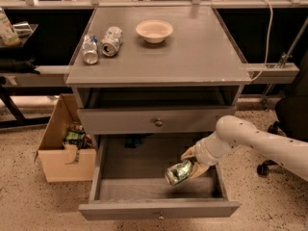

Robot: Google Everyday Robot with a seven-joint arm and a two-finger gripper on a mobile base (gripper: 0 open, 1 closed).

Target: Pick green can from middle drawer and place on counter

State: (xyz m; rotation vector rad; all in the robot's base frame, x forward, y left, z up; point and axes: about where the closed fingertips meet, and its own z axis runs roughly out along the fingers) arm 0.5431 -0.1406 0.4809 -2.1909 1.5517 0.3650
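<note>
Although the small green can (179, 172) with a patterned body and silver metal ends is already in hand, the task looks only about half done, since nothing green lies yet on the large flat grey counter (192, 52). The two-finger gripper (191, 163) on the white arm (250, 141) sits inside the wide, deep grey middle drawer (159, 209), which is pulled out below the counter's front edge. Its fingers are closed around the green can. The can is tilted and seems to be raised off the drawer floor, below the right half of that front edge. What is left, by my reckoning, is to lift the can clear of the drawer, carry it up past the front edge and set it down on a bare part of the top, of which the right side offers plenty. By count there is one green can and two silver-white metal cans (100, 44) lying on their sides near the middle of the left edge. One shallow cream round bowl (154, 31) sits close to the middle of the rear edge. There are two drawers, the shallower grey drawer (158, 121) above being closed, and one brown cardboard box (60, 153) on the floor beyond the left edge.
</note>
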